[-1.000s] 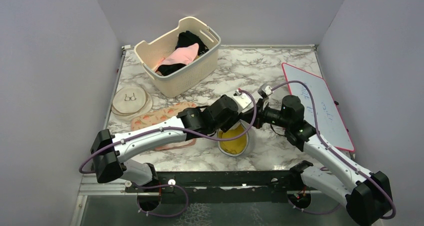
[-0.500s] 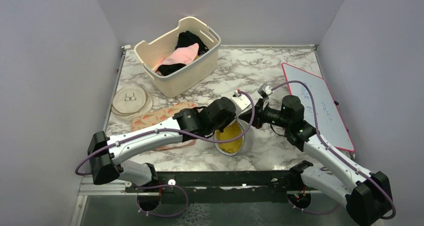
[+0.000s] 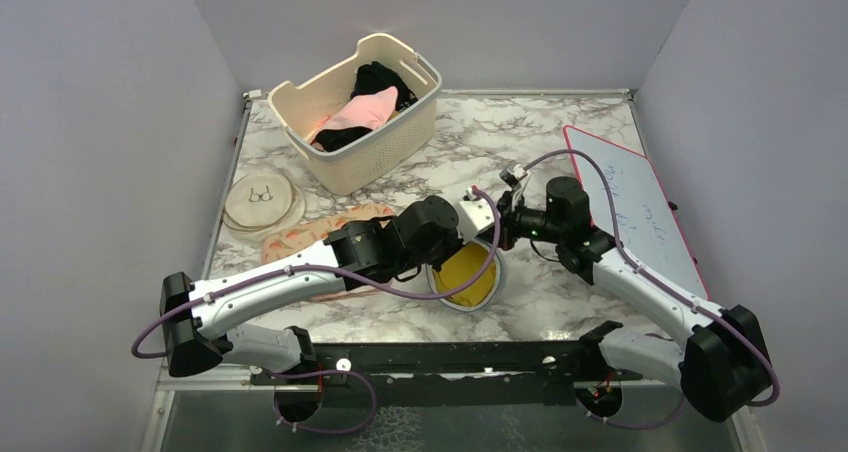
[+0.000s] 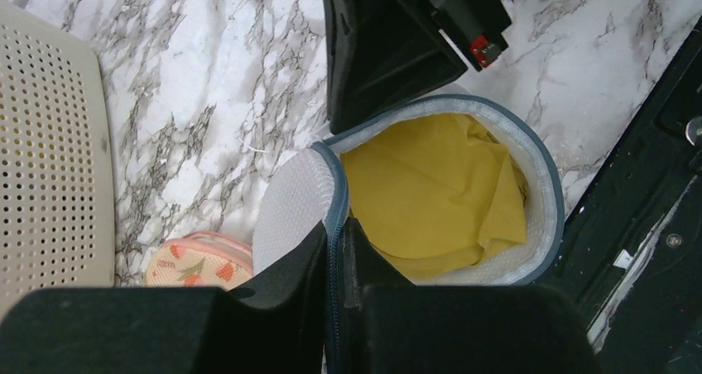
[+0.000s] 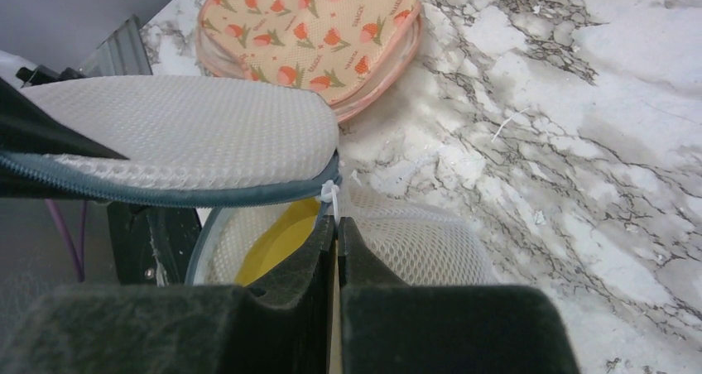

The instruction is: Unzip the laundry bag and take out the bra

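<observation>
The laundry bag [image 3: 452,300] lies near the table's front middle, its white mesh lid [image 4: 290,208] unzipped and lifted off the body. A yellow bra [image 4: 430,192] fills the open drum and also shows from above [image 3: 468,272]. My left gripper [image 4: 335,233] is shut on the lid's dark blue-grey zip rim. My right gripper [image 5: 337,225] is shut on the white zip pull [image 5: 329,194] where lid [image 5: 182,130] and body meet. In the top view both grippers, left [image 3: 470,234] and right [image 3: 498,227], meet over the bag's far edge.
A flat peach patterned pouch [image 3: 310,234] lies left of the bag, partly under my left arm. A cream disc with a bra drawing [image 3: 262,200] sits at far left. A cream basket [image 3: 380,157] of clothes stands at the back. A whiteboard [image 3: 630,202] lies at right.
My left gripper has shut on the lid's zip rim. Both arms have shifted left, the right one also towards the back, and the bag's opening shows wider.
</observation>
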{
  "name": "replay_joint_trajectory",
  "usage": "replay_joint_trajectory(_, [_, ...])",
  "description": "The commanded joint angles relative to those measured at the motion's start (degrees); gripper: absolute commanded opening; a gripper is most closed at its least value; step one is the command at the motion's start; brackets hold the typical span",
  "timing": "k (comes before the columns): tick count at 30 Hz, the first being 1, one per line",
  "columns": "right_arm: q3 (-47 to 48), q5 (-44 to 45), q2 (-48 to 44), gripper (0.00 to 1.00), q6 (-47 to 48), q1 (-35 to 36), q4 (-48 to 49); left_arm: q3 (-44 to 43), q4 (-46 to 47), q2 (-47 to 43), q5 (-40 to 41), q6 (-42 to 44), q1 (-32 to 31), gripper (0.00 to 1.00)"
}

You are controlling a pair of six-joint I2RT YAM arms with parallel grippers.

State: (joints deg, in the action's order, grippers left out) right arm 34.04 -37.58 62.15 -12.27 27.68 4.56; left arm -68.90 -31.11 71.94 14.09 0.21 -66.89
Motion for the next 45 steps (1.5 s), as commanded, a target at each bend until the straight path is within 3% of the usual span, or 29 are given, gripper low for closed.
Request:
replay_joint_trajectory(1, [3.6, 3.2, 2.3, 0.01, 1.7, -0.1, -2.2, -1.9, 1.2, -0.7, -1.4, 1.2, -0.9, 0.0])
replay_joint_trajectory(6, [6.5, 2.3, 4.8, 0.04, 3.1, -0.1, -7.7, -1.5, 1.7, -0.7, 3.1, 0.5, -0.9, 0.0])
replay_joint_trajectory(12, [6.0, 5.3, 0.9, 0.25, 1.6, -0.1, -11.3, -2.0, 2.4, -0.5, 7.4, -3.3, -0.5, 0.0])
replay_joint_trajectory(15, [7.5, 10.7, -2.4, 0.34, 1.0, -0.1, -15.6, -4.0, -0.2, 1.1, 5.9, -5.9, 0.7, 0.0])
replay_joint_trajectory(20, [12.3, 22.9, -6.3, 0.56, -2.6, -0.2, -26.5, -12.4, -8.7, 6.7, 2.9, -9.4, 4.4, 0.0])
replay_joint_trajectory(26, [13.2, 18.2, -7.7, 0.67, -1.8, -0.1, -32.2, -18.2, -12.8, 10.9, -4.9, -12.4, 10.8, 0.0])
replay_joint_trajectory(31, [10.7, 11.5, -4.5, 0.75, -5.5, 0.0, -35.4, -20.3, -14.4, 14.5, -6.2, -13.4, 12.7, 0.0])
replay_joint_trajectory(35, [7.1, 13.5, -7.9, 0.76, -8.1, 0.0, -33.2, -20.9, -14.6, 16.9, -6.4, -13.8, 13.1, 0.0])
replay_joint_trajectory(39, [8.2, 15.2, -4.4, 0.62, -10.3, 0.1, -35.7, -21.4, -14.6, 17.5, -6.0, -13.9, 13.2, 0.0])
replay_joint_trajectory(45, [3.7, 14.2, -5.7, 0.56, -13.6, 0.0, -31.2, -21.3, -15.0, 17.9, -4.3, -12.7, 13.9, 0.0])
